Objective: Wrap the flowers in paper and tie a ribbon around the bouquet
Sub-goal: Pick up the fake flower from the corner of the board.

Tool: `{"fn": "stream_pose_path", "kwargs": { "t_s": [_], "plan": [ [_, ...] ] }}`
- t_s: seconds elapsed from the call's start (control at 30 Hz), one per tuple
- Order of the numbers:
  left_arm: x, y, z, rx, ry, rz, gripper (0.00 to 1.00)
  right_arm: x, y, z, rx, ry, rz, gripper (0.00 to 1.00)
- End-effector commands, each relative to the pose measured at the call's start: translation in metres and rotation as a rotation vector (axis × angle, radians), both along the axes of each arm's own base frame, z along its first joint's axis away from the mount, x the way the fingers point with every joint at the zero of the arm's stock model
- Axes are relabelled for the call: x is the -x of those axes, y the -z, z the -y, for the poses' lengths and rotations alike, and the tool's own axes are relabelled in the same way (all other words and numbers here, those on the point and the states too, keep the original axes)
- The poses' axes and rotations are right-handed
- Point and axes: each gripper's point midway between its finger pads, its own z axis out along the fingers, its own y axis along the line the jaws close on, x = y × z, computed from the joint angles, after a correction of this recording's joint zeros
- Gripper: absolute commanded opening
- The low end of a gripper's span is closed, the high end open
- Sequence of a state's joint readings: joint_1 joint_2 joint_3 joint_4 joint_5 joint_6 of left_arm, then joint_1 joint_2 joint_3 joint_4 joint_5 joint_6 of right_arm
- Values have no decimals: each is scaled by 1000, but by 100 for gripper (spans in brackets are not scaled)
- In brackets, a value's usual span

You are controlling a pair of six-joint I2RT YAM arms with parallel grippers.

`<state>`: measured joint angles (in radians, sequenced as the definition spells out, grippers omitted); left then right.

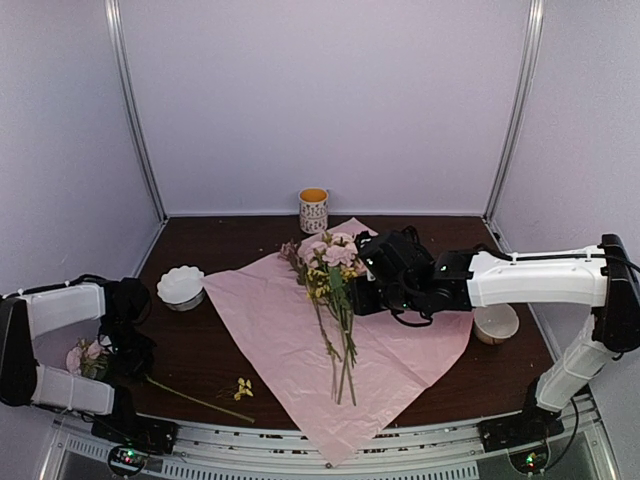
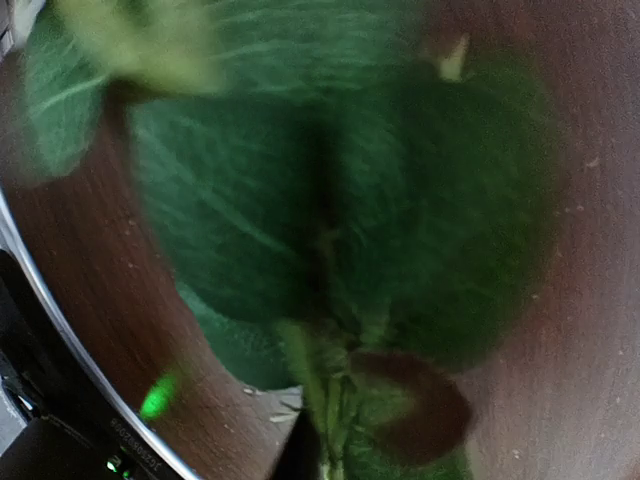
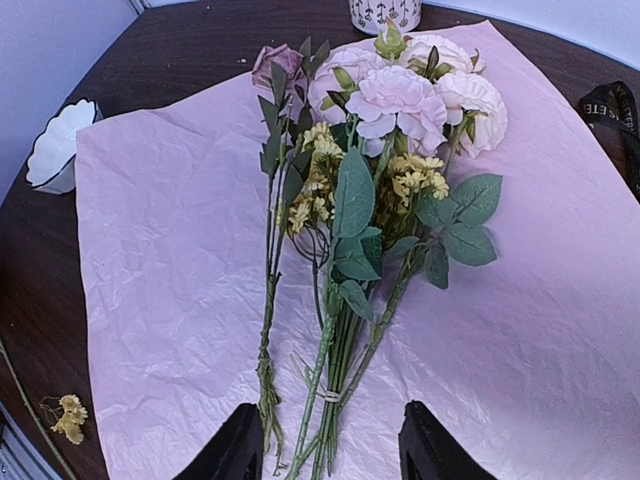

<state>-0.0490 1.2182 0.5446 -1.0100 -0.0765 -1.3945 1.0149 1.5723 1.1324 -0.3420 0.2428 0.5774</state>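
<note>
The right gripper (image 3: 330, 440) stands about half open, its fingers hovering well above the paper beside the flowers (image 3: 385, 150) without clamping them. The flowers lie on the creased lilac-pink paper (image 3: 170, 260), blooms toward 12 o'clock. The black ribbon (image 3: 612, 105) lies at 2 o'clock, with only "ETE" readable. The left gripper (image 1: 125, 350) sits by a loose pink flower (image 1: 86, 357) at 8 o'clock from the paper. Blurred leaves fill its camera, and its jaws are nearly shut. The dark brown tabletop (image 1: 200, 250) carries a patterned mug (image 1: 313, 210) at 12 o'clock and a white scalloped bowl (image 1: 181, 286) at 10. Pale walls (image 1: 320, 100) enclose it.
</note>
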Motion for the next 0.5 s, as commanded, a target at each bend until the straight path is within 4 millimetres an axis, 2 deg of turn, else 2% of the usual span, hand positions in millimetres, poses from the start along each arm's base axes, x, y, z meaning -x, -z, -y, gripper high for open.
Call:
{"fn": "stream_pose_path", "kwargs": {
  "t_s": [0.0,0.13,0.23,0.33,0.43,0.47],
  "plan": [
    [-12,17,23,136,-9,61,0,-3,-16,5,9,16,47,47],
    [-16,6,14,87,21,72,0,-5,-19,8,20,22,68,48],
    [-27,-14,6,32,47,136,0,-7,-19,6,33,19,66,47],
    [-35,-56,-10,-84,72,194,0,-7,-18,2,32,9,59,47],
    [-48,-115,-37,-256,91,311,0,-6,-21,-3,13,-11,57,47],
    [-55,-143,-50,-345,91,366,0,-5,-23,-5,0,-21,59,47]
  ]
}}
